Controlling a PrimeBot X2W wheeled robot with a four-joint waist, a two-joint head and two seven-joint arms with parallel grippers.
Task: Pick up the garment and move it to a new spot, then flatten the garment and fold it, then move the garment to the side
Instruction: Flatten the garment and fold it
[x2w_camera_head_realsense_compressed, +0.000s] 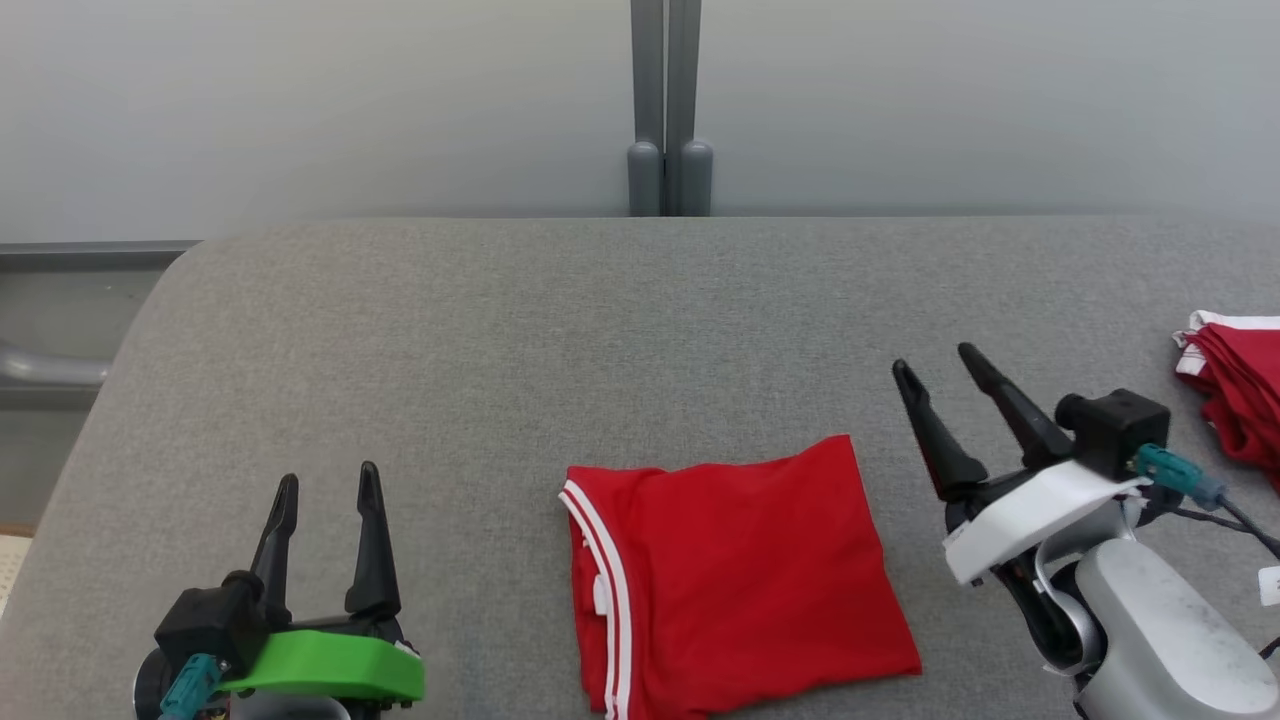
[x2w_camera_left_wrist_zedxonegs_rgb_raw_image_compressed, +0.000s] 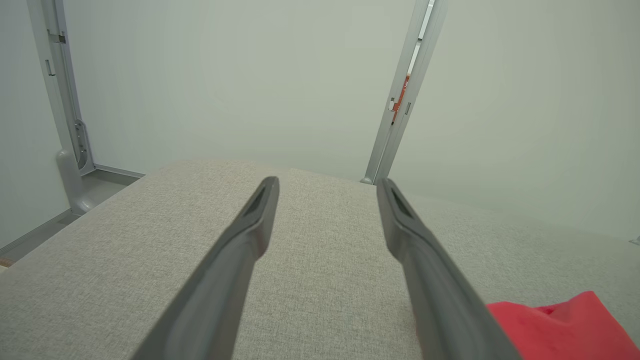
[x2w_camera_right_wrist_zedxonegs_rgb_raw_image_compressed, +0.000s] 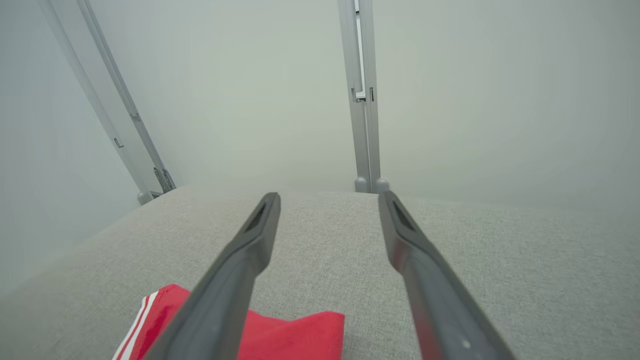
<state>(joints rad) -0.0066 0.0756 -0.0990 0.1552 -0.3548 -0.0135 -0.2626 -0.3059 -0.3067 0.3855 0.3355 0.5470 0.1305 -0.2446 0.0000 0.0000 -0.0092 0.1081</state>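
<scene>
A red garment (x2w_camera_head_realsense_compressed: 735, 575) with white stripes along its left edge lies folded into a compact rectangle near the front middle of the grey table (x2w_camera_head_realsense_compressed: 560, 330). My left gripper (x2w_camera_head_realsense_compressed: 328, 488) stands open at the lower left, well to the left of the garment, holding nothing. My right gripper (x2w_camera_head_realsense_compressed: 938, 362) is open just right of the garment, fingers pointing up and left, empty. A red corner of the garment (x2w_camera_left_wrist_zedxonegs_rgb_raw_image_compressed: 560, 327) shows at the lower right of the left wrist view. The garment's striped edge (x2w_camera_right_wrist_zedxonegs_rgb_raw_image_compressed: 280, 335) lies to the left of the right gripper's left finger (x2w_camera_right_wrist_zedxonegs_rgb_raw_image_compressed: 235, 280) in the right wrist view.
A second heap of red and white cloth (x2w_camera_head_realsense_compressed: 1235, 385) lies at the table's right edge. A grey post (x2w_camera_head_realsense_compressed: 667, 110) rises behind the table against a pale wall. The table's rounded left edge (x2w_camera_head_realsense_compressed: 110, 380) drops to a floor rail.
</scene>
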